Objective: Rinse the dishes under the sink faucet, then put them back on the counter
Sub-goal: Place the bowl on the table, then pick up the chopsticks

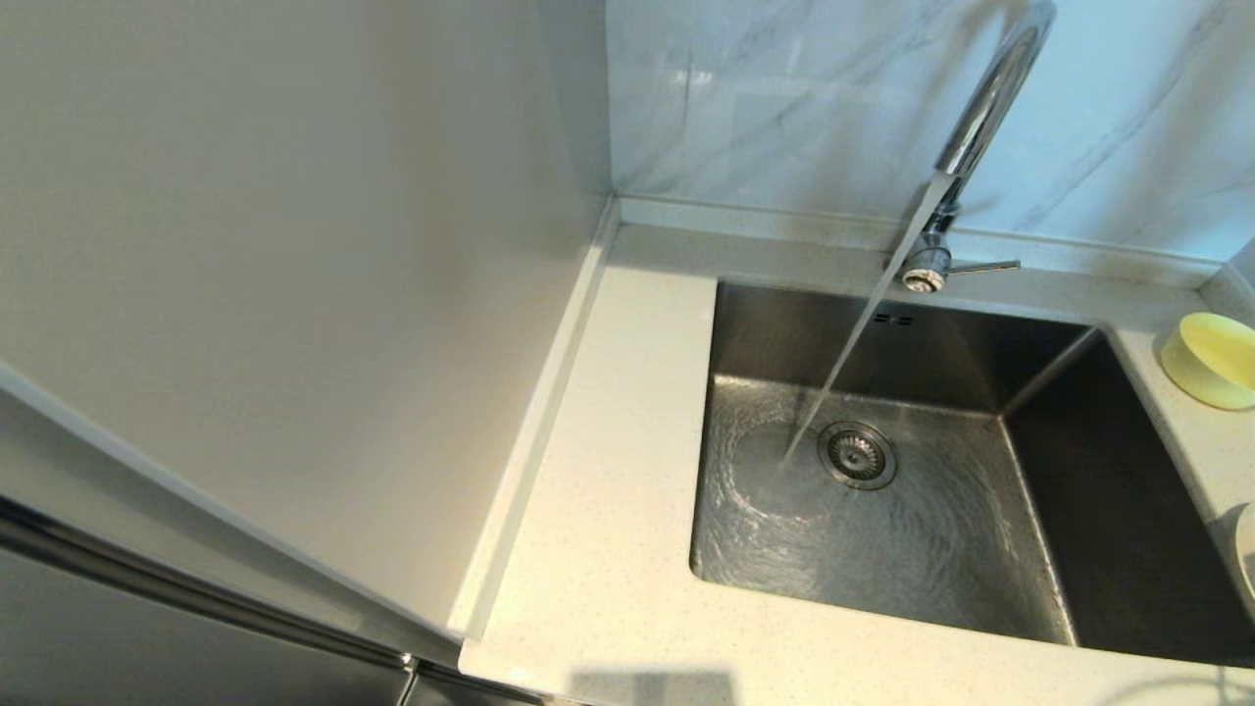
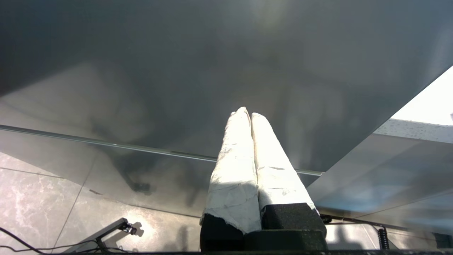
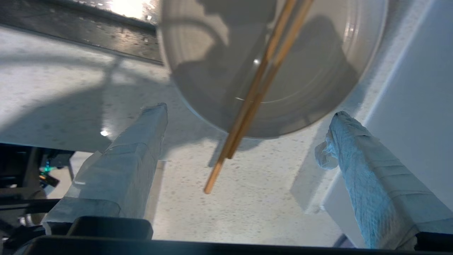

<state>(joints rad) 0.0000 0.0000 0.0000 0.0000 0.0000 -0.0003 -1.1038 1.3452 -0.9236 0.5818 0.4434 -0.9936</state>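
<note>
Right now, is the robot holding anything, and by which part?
Nothing is held. The right gripper has its jaws wide apart near the white dish with chopsticks on the counter, not touching it. The left gripper is shut on nothing.

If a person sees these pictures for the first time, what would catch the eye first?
Probably the stream of water slanting from the faucet into the sink, beside the drain. Next, the cream-white dish on the counter, with two wooden chopsticks lying across it, before the open right gripper. A yellow bowl stands right of the sink.
</note>
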